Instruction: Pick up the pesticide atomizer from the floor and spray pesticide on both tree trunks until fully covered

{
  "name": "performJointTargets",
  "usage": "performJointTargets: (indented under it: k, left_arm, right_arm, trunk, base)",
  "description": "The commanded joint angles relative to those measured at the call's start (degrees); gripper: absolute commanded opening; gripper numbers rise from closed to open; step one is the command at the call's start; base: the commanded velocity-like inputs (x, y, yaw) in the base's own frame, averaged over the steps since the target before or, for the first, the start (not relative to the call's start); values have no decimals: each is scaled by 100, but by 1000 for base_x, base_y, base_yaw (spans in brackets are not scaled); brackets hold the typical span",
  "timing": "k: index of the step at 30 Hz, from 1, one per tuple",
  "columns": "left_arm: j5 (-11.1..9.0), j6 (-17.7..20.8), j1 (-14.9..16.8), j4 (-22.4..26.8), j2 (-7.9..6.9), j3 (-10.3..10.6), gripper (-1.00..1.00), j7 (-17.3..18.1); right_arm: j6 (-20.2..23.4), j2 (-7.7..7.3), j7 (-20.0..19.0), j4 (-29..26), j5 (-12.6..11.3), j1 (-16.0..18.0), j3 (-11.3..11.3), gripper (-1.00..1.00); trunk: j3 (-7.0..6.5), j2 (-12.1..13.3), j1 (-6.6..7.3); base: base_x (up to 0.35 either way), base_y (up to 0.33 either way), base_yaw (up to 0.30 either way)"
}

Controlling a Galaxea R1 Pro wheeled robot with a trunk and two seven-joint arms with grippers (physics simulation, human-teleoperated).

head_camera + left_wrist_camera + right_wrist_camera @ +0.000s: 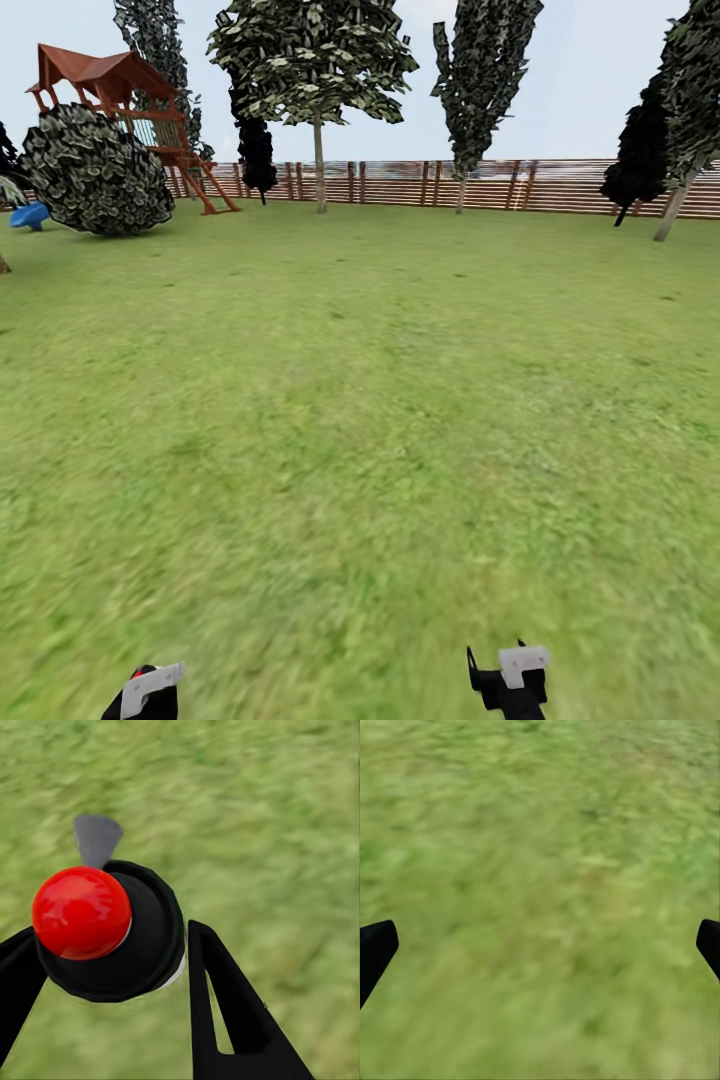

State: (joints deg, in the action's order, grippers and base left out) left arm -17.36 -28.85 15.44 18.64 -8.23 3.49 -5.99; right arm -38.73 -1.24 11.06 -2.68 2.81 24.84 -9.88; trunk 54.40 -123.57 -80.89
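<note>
Left wrist view: my left gripper (112,967) is clamped on the pesticide atomizer (105,930), one black finger (236,1012) against its side, the other at the opposite flank. I see it from above: a glossy red ball top (81,913) seated on a round black body, a grey nozzle tab (96,838) projecting forward, grass lawn (285,832) beneath. Judgement: rigid plastic, smooth and likely slick on the dome; light to moderate, more if filled, so liquid slosh may tug at the hold. Best purchase is the black cylindrical body below the ball, nozzle left free; the present hold looks to be there. Head view: left gripper (148,692) low at the frame edge with a sliver of red showing; right gripper (510,680) beside it, carrying nothing. Right wrist view: my right finger tips (375,952) stand far apart over bare grass, jaws wide. Ahead, a brown slat fence (480,183); in front of it a tree with a thin pale trunk (319,165), another trunk (461,190) further along. Left of the fence, a red play tower (120,95) and round bush (95,172). Trees well apart from me; too distant for spraying, I judge.
</note>
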Motion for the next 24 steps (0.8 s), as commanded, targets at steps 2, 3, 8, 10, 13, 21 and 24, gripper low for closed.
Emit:
performJointTargets:
  k: [2,3,8,10,13,21,24]
  left_arm:
    - [-7,-15,3,-1,-3,37,-100,-36]
    - [-6,-15,3,-1,-3,37,-100,-35]
    - [-4,-17,3,-1,5,37,-100,-34]
    - [-4,-22,3,-1,5,39,-100,-34]
    - [-4,-24,3,-3,5,40,-100,-34]
    - [-11,-15,3,-1,4,37,-100,-34]
    - [-17,-15,3,-6,5,37,-100,-39]
  right_arm:
    - [-3,-1,64,4,28,3,-41,100]
    - [-3,0,66,4,27,3,-41,100]
    - [-3,5,90,4,12,3,-33,100]
    - [-3,8,90,4,10,3,-32,100]
    - [-3,9,93,4,9,3,-32,100]
    - [-3,-20,73,4,-5,3,-23,100]
    - [2,-27,58,11,-8,-3,-23,100]
  trunk:
    - [5,-2,-3]
    - [5,-2,-3]
    - [5,-2,-3]
    - [5,-2,-3]
    - [5,-2,-3]
    - [5,-2,-3]
    - [5,-2,-3]
  base:
    - [337,118,0]
    - [337,83,0]
    - [338,15,101]
    - [339,1,256]
    - [339,0,271]
    - [339,0,95]
    - [340,0,2]
